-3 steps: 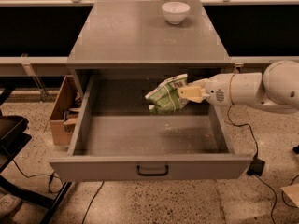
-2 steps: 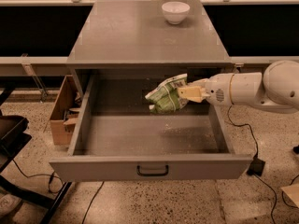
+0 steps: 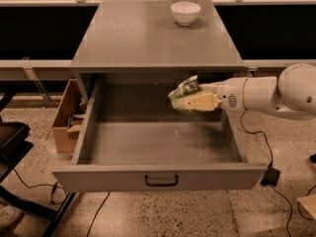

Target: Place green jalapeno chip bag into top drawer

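The green jalapeno chip bag (image 3: 186,88) is crumpled and held in my gripper (image 3: 190,101), which is shut on it. The white arm reaches in from the right. The bag hangs above the right back part of the top drawer (image 3: 158,144), which is pulled fully open. The drawer has a speckled grey floor, a flat front panel (image 3: 98,177) and a small black handle (image 3: 161,181). The bag does not touch the drawer floor. The cream fingers (image 3: 200,102) cover the bag's lower part.
A white bowl (image 3: 185,12) stands at the back of the grey cabinet top (image 3: 148,38). A cardboard box (image 3: 66,117) sits on the floor left of the drawer. Cables and a black plug (image 3: 270,176) lie on the floor at the right. A dark chair base (image 3: 15,147) is at the left.
The arm has stayed nearly in place. The bag's left end has drawn in slightly to the right and up, closer to the gripper.
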Motion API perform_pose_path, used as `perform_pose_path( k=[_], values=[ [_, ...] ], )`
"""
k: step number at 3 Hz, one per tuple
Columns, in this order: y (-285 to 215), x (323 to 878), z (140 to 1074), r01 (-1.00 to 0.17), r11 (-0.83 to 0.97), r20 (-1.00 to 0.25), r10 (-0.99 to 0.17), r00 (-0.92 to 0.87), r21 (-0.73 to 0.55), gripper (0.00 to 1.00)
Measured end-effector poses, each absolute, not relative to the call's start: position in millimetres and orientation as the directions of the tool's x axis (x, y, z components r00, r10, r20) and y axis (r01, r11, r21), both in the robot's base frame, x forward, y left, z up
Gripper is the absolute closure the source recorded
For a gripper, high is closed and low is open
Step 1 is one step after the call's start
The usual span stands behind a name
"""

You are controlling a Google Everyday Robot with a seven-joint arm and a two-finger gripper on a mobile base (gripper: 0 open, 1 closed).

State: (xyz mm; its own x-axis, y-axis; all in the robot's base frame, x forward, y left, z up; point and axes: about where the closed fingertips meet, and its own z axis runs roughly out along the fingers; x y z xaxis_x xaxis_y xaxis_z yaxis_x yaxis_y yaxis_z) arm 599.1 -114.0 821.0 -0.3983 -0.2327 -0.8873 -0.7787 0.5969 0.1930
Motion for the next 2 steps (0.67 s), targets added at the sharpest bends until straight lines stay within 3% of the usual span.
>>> perform_pose_path(
  k=[2],
  values=[
    [-108.6,599.2,828.3,-0.793,0.581,-0.891,-0.243,-0.383,0.182,0.00]
  ],
)
